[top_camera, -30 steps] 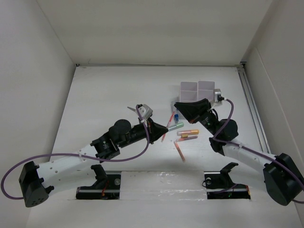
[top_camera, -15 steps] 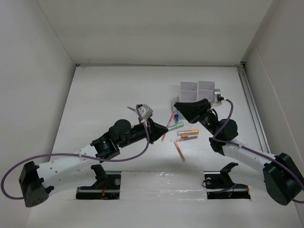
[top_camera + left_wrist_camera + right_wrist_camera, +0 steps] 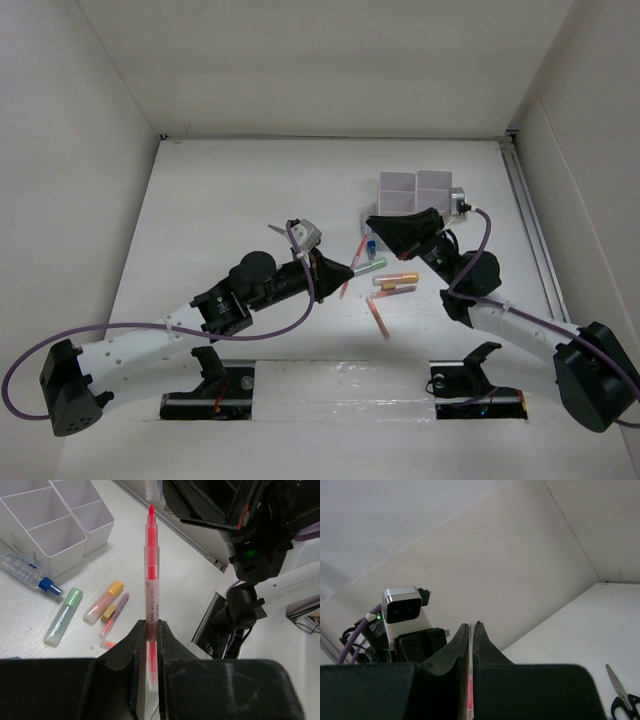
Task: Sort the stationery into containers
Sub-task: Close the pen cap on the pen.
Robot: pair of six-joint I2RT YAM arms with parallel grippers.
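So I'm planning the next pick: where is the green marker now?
In the left wrist view the green marker lies lower left, between the blue-capped tube and the orange marker, near the white organiser.

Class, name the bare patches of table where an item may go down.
Free: the table's far left, from side wall to organiser; the strip right of the organiser. Crowded: the markers beside left gripper and right gripper.

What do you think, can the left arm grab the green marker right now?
Probably not yet. The left end effector is shut on the red highlighter, so it has no free grip. The green marker lies uncovered on the table close by, so reach looks fine.
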